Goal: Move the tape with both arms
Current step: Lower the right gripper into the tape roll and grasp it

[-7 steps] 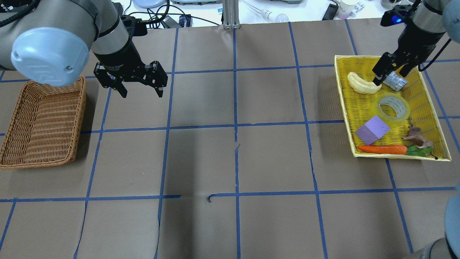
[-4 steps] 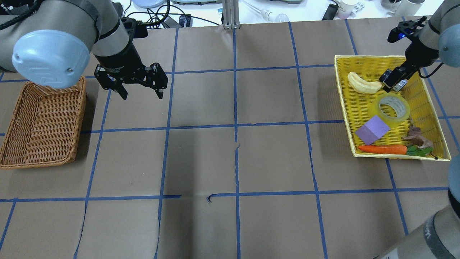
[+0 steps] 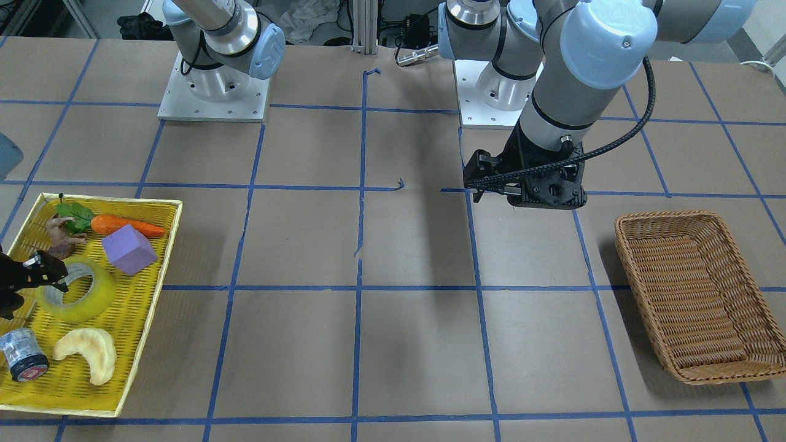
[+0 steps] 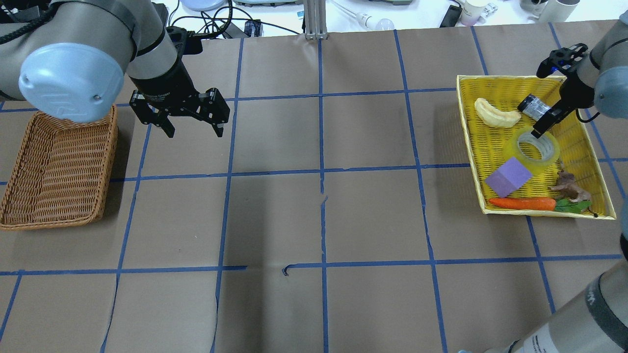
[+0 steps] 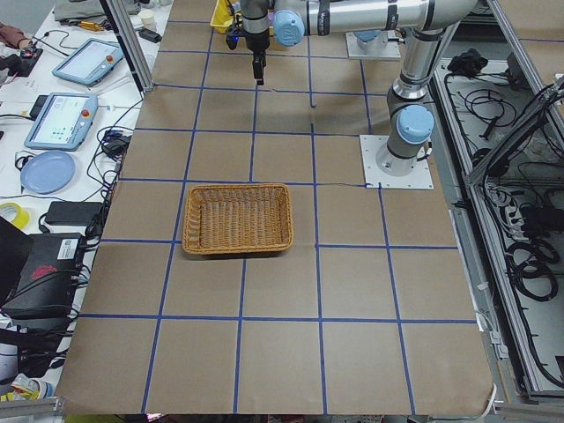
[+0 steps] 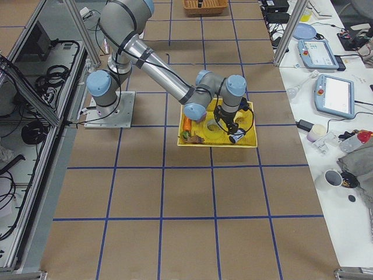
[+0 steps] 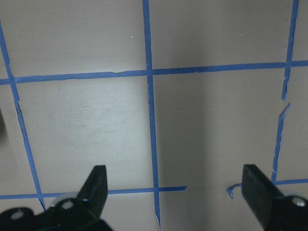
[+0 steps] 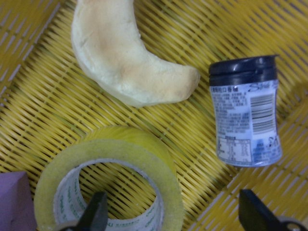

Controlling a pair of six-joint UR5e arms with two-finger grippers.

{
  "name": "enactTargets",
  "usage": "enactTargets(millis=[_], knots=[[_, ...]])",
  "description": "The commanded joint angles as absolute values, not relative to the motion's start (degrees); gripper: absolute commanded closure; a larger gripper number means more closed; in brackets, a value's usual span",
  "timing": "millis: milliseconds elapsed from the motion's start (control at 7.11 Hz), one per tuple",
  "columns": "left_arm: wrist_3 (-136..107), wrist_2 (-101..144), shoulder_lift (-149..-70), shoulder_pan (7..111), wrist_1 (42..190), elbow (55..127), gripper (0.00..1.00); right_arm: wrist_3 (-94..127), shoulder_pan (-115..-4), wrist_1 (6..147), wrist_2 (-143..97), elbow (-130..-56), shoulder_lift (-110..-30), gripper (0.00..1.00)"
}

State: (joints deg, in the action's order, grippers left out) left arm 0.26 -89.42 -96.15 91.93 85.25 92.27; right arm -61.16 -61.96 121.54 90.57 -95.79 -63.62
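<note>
The tape (image 4: 537,148), a translucent yellow roll with a whitish core, lies flat in the yellow tray (image 4: 462,105). It also shows in the front view (image 3: 78,296) and the right wrist view (image 8: 108,185). My right gripper (image 4: 540,131) is open just over the roll. In the right wrist view (image 8: 175,216) one finger is over the roll's hole and the other is outside its wall. My left gripper (image 4: 195,128) is open and empty above bare table, to the right of the wicker basket (image 4: 54,166). The left wrist view (image 7: 175,192) shows only paper and blue tape lines.
The tray also holds a crescent bread (image 4: 496,113), a grey cylinder (image 4: 534,107) beside the right gripper, a purple block (image 4: 508,177), a carrot (image 4: 522,203) and a small toy animal (image 4: 569,186). The wicker basket holds nothing.
My right gripper has moved from above the grey cylinder downward, to over the tape roll, with the wrist swung round. My left gripper has barely moved.
</note>
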Motion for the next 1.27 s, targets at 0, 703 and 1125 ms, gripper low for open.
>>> enactTargets(millis=[0,703,1125], knots=[[0.26,-89.38,-96.15,91.93,85.25,92.46,0.00,-60.91,-60.74,121.99,90.53,-98.44,-63.46,0.34],[0.18,-89.38,-96.15,91.93,85.17,92.64,0.00,-60.73,-60.64,121.91,90.88,-96.69,-64.15,1.00],[0.26,-89.47,-96.15,91.93,85.17,92.55,0.00,-57.50,-64.92,112.62,90.17,-87.57,-66.71,1.00]])
